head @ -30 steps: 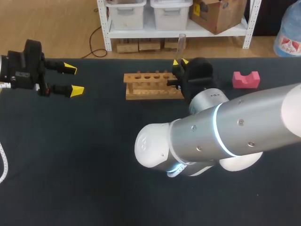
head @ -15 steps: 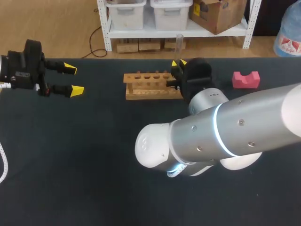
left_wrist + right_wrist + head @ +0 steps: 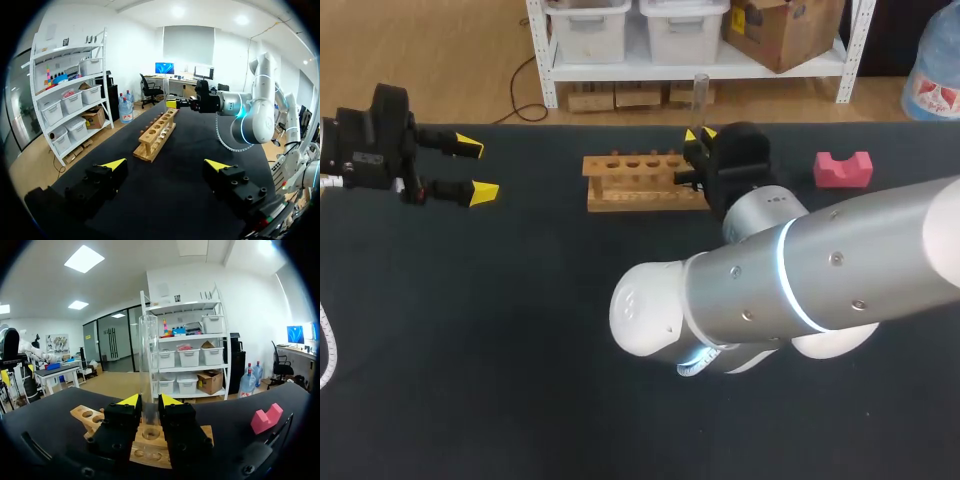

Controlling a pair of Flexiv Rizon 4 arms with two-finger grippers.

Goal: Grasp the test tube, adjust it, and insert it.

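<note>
A clear test tube (image 3: 701, 92) stands upright in my right gripper (image 3: 701, 133), which is shut on its lower part just over the right end of the wooden rack (image 3: 645, 182). In the right wrist view the test tube (image 3: 148, 355) rises between the yellow tips of the right gripper (image 3: 149, 401), with a hole of the rack (image 3: 82, 416) directly below. My left gripper (image 3: 475, 169) hangs open at the table's far left, holding nothing. From the left wrist, the left gripper (image 3: 165, 165) points along the rack (image 3: 156, 136) toward the tube (image 3: 166, 92).
A pink block (image 3: 843, 170) with a notch lies on the black table to the right of the rack, also seen as the pink block (image 3: 264, 418) beside the right gripper. My right arm's big silver links cover the table's middle and right front.
The right gripper and the tube have stayed over the rack's right end. The left arm has not moved.
</note>
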